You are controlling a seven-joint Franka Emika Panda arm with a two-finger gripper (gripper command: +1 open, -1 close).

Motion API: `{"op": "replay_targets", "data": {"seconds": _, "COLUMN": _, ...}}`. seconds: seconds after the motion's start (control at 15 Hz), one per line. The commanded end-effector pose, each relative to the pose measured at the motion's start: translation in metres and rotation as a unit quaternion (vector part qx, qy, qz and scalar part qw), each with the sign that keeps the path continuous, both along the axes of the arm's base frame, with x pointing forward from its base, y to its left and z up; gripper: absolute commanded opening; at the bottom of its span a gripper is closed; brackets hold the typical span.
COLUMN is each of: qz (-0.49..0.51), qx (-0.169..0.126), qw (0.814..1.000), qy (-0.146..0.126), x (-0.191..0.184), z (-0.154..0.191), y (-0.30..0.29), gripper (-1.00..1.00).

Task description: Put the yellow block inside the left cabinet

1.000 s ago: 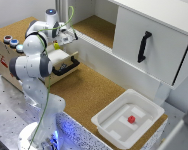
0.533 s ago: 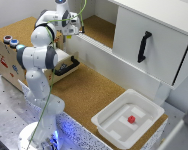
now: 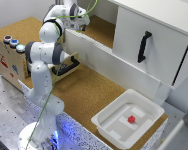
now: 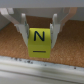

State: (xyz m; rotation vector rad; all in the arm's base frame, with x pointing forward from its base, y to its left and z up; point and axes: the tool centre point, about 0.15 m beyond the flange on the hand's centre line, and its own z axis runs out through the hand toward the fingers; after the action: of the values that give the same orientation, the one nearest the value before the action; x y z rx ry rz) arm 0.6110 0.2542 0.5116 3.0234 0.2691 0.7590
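In the wrist view my gripper (image 4: 39, 34) is shut on the yellow block (image 4: 40, 41), a yellow cube with a black "N" on its face, held between both fingers above the cork-brown floor (image 4: 65, 40) of the left cabinet. In the exterior view the gripper (image 3: 83, 20) is at the far end of the arm, over the left cabinet's cork floor (image 3: 101, 29), behind its long low white panel (image 3: 106, 60). The block itself is too small to make out there.
A white door with a black vertical handle (image 3: 143, 46) stands to the exterior view's right of the compartment. A white tray (image 3: 114, 126) holds a small red cube (image 3: 131, 119). A light wooden box with coloured buttons (image 3: 13, 42) stands at the left.
The arm has reached farther back and to the exterior view's right, carrying the gripper from above the wooden box over the low panel into the cabinet compartment.
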Motion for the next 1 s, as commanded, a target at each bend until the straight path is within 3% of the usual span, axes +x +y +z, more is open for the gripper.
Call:
{"op": "replay_targets", "data": {"seconds": 0.0, "qz": -0.064, "qx": -0.010, "qw": 0.998, "qy": -0.018, "x": 0.060, "z": -0.010, "y": -0.010, "gripper": -1.00}}
{"op": "replay_targets", "data": {"seconds": 0.27, "qz": -0.069, "qx": -0.005, "qw": 0.997, "qy": -0.026, "x": 0.086, "z": -0.029, "y": -0.018, "gripper": -1.00}}
{"op": "replay_targets", "data": {"seconds": 0.47, "qz": -0.060, "qx": -0.026, "qw": 0.997, "qy": -0.027, "x": 0.094, "z": -0.032, "y": -0.009, "gripper": -1.00}}
{"op": "replay_targets", "data": {"seconds": 0.53, "qz": -0.061, "qx": -0.039, "qw": 0.997, "qy": -0.031, "x": 0.095, "z": -0.030, "y": -0.008, "gripper": 1.00}}
{"op": "replay_targets", "data": {"seconds": 0.93, "qz": -0.056, "qx": -0.064, "qw": 0.992, "qy": -0.091, "x": 0.047, "z": 0.003, "y": 0.003, "gripper": 1.00}}
